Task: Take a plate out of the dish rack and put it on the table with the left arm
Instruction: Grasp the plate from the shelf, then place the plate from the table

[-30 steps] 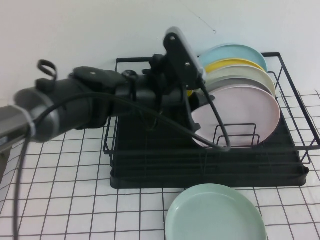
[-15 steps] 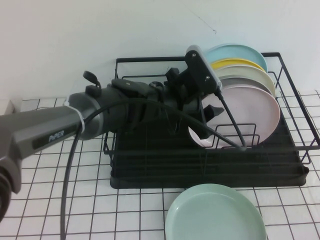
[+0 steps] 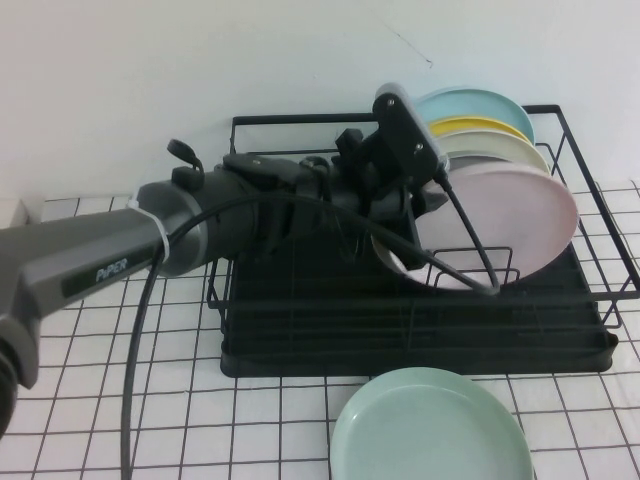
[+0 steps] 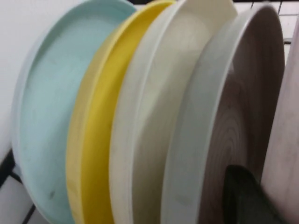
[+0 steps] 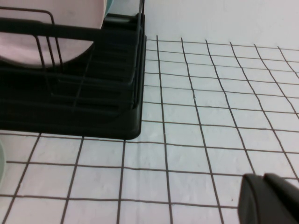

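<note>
Over the dish rack [image 3: 420,330], the left arm [image 3: 200,225] reaches in from the robot's left, with the left gripper [image 3: 415,205] set at the near edge of the pink plate [image 3: 505,225]. The plate stands on edge in the rack, tilted, as the frontmost of a row of plates. Its left rim lies right at the gripper; the wrist camera housing hides the fingertips in the high view, but the gripper is closed on the rim. In the left wrist view, one dark finger [image 4: 245,196] sits low between the grey plate [image 4: 233,116] and the pink plate's edge [image 4: 285,154].

Behind the pink plate, in order, stand the grey plate, a cream plate [image 4: 159,116], a yellow plate [image 4: 98,135] and a light blue plate [image 4: 46,116].

A mint-green plate [image 3: 430,425] lies flat on the table [image 3: 120,400], just in front of the rack.

The right gripper [image 5: 271,198] shows only as a dark tip close above the table, beside the rack's corner; it is shut on nothing.
</note>
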You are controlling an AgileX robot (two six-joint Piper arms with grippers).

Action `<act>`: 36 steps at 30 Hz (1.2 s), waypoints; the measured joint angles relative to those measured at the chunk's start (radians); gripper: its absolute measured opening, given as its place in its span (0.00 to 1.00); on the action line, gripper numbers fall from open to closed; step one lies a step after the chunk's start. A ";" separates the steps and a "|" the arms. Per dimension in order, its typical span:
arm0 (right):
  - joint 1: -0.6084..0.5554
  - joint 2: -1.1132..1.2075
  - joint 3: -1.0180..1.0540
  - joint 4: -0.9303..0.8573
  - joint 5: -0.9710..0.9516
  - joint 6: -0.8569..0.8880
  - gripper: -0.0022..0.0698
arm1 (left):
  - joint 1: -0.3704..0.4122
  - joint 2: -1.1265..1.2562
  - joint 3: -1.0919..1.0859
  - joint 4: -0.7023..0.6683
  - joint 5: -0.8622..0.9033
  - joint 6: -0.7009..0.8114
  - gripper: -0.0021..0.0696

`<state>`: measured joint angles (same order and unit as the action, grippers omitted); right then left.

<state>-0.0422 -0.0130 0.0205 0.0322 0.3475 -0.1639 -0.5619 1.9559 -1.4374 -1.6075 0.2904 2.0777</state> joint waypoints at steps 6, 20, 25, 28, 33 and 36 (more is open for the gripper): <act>0.000 0.000 0.000 0.000 0.000 0.000 0.03 | -0.007 -0.087 -0.046 -0.004 0.021 0.000 0.15; 0.000 0.000 0.000 0.000 0.000 0.000 0.03 | 0.011 -0.453 -0.077 0.096 -0.078 -0.532 0.15; 0.000 0.000 0.000 0.000 0.000 0.000 0.03 | 0.051 -0.539 -0.086 0.359 0.274 -0.963 0.15; 0.000 0.000 0.000 0.000 0.000 0.000 0.03 | 0.073 -0.550 -0.086 0.524 0.426 -1.200 0.15; 0.000 0.000 0.000 0.000 0.000 0.000 0.03 | 0.077 -0.539 -0.086 0.797 0.669 -1.500 0.15; 0.000 0.000 0.000 0.000 0.000 0.000 0.03 | 0.059 -0.537 -0.046 0.887 0.758 -1.567 0.15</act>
<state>-0.0422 -0.0130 0.0205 0.0322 0.3475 -0.1639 -0.5033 1.4189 -1.4830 -0.7201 1.0486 0.5108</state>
